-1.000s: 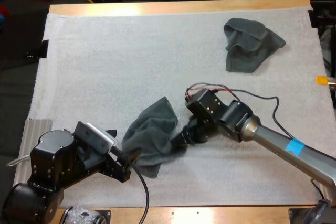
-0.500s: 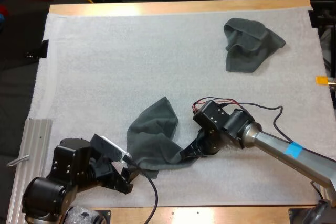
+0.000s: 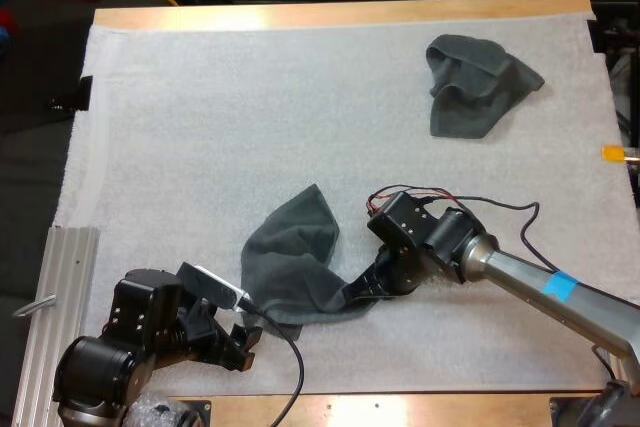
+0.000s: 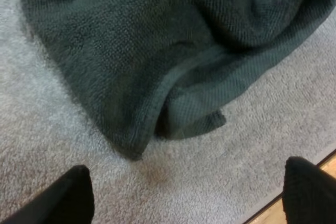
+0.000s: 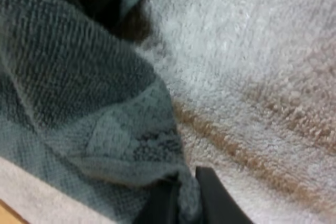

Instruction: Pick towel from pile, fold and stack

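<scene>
A dark grey-green towel (image 3: 293,259) lies rumpled on the white mat (image 3: 250,107) near the front middle. My right gripper (image 3: 353,294) is shut on its near right corner, and the right wrist view shows the fingers (image 5: 207,192) pinching the towel's hem (image 5: 131,145). My left gripper (image 3: 245,334) is open just short of the towel's near left edge. Its fingers (image 4: 68,195) stand wide apart over the mat, short of a folded-under edge of the towel (image 4: 157,61). A second crumpled towel (image 3: 478,82) rests at the far right.
A ribbed metal rail (image 3: 65,277) lies at the mat's left front corner. The table's wooden front edge (image 3: 400,409) runs close behind my left gripper and appears beside its finger (image 4: 325,163).
My right gripper has drawn the towel's corner toward the front right, stretching the cloth out. My left arm has pulled back toward the front edge, off the towel.
</scene>
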